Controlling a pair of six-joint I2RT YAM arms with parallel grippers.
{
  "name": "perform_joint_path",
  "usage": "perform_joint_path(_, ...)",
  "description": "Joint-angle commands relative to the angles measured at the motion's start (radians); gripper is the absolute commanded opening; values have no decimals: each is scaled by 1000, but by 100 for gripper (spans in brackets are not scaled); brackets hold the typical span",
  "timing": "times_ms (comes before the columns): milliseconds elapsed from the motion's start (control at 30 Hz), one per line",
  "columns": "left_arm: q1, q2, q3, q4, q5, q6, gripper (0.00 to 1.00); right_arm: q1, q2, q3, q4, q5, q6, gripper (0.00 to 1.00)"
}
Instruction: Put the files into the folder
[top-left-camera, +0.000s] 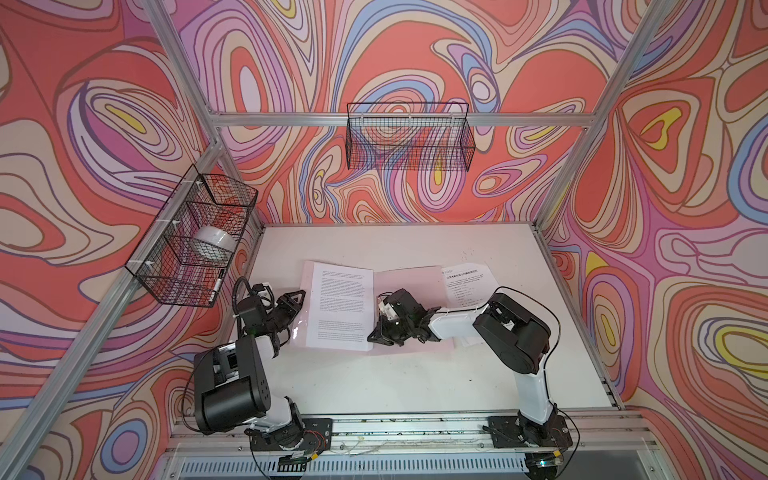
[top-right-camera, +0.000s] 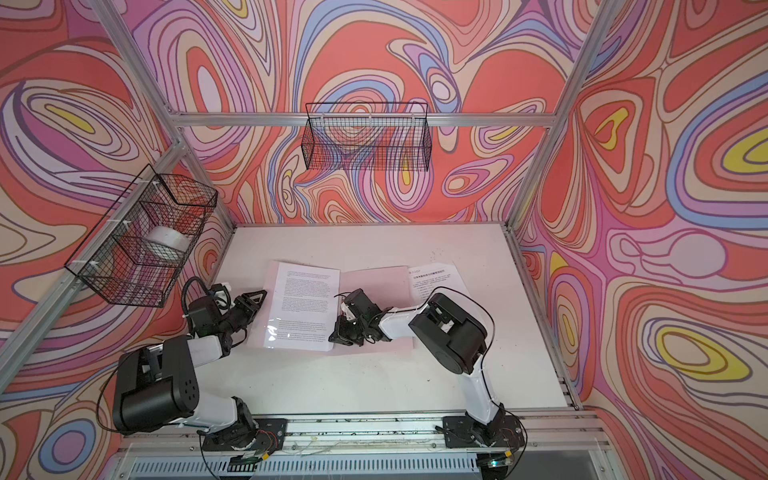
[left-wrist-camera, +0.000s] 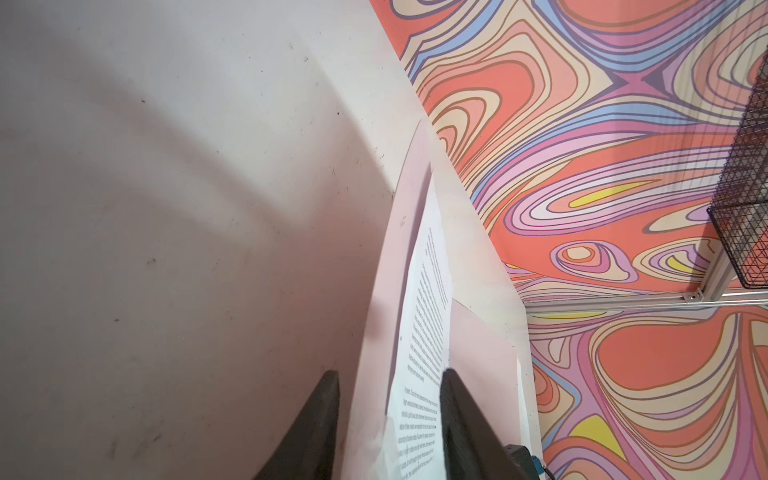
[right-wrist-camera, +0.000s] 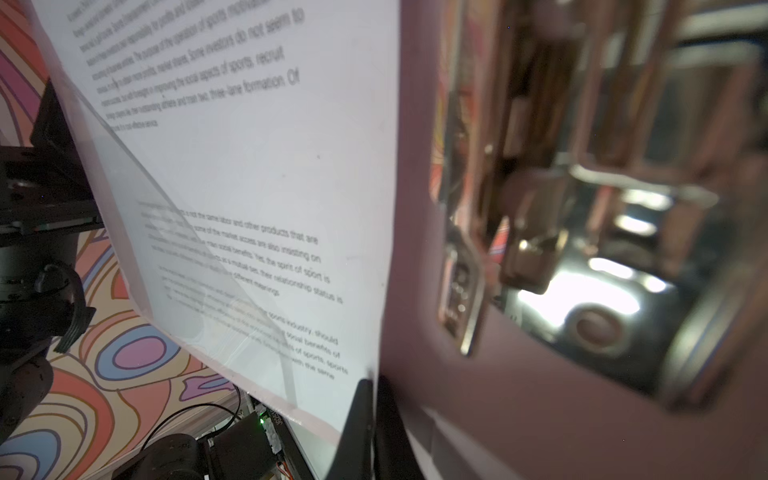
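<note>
The folder (top-left-camera: 401, 279) lies open on the worktop (top-left-camera: 374, 382), with one printed sheet (top-left-camera: 338, 299) resting on its left half. A second sheet (top-left-camera: 467, 282), bearing a heading and a list, lies at the folder's right edge, partly under the right arm, and is not yet filed.

The right end effector (top-left-camera: 375, 337) is fully closed and appears to pinch the printed sheet's near corner beside the spine. The left end effector (top-left-camera: 296, 298) stands partly open. Its fingers (left-wrist-camera: 316, 419) straddle the folder's left edge and the sheet's margin without clamping either.

We judge the step in hand to be seating this sheet square in the folder. We recommend using the pinched corner as an anchor, aligning the long edge with the spine, and moving slowly, since thin paper buckles when pushed. We would close the left end effector only if the cover needs holding.
</note>
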Motion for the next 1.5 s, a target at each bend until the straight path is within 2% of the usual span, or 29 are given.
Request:
perform_joint_path(0,-11,-2,-10,4,5,-2,41,3,-5,-39,20,54,40,0)
perform_joint_path(300,-10,-5,-10,-2,0,0,41,-36,-90,-151,75,149,99,0)
perform_joint_path(367,-12,-4,-8,-3,0,1,34,-37,-94,-143,64,150,87,0)
perform_joint_path(433,-12,3,-7,4,7,-3,32,-37,-84,-128,67,141,82,0)
perform_joint_path(800,-15,0,-10,7,5,-5,48,-16,-26,-33,55,81,54,0)
perform_joint_path(1167,-17,-4,-14,16,3,-9,51,30,14,38,21,48,11,0)
perform_joint_path(1467,-18,6,-13,28,10,-14,51,41,27,92,-83,44,-95,0)
